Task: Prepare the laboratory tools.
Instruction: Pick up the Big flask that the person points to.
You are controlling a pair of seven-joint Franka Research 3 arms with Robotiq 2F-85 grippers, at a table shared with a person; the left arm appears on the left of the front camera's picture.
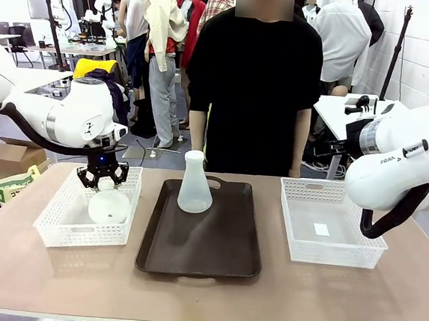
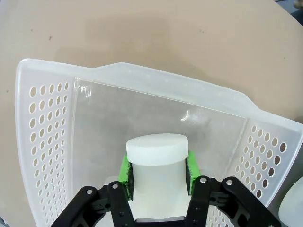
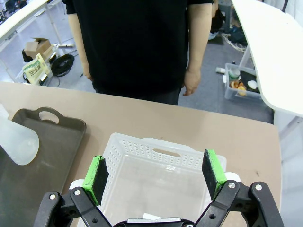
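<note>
Left gripper (image 2: 158,172) fingers clamped on neck of flask (image 1: 108,205) lying in left basket (image 1: 57,222), ready for lift. Second flask (image 1: 195,185) stood upright at tray (image 1: 215,243) far edge. Right gripper (image 3: 156,177) fingers spread wide, nothing held, above right basket (image 3: 142,146).

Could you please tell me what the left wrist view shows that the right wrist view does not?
Left wrist view alone: the left gripper shut on the neck of a flask, above the left basket.

Right wrist view alone: the right gripper open above the right basket, the brown tray with the upright flask, and the person.

Both: the tan table.
</note>
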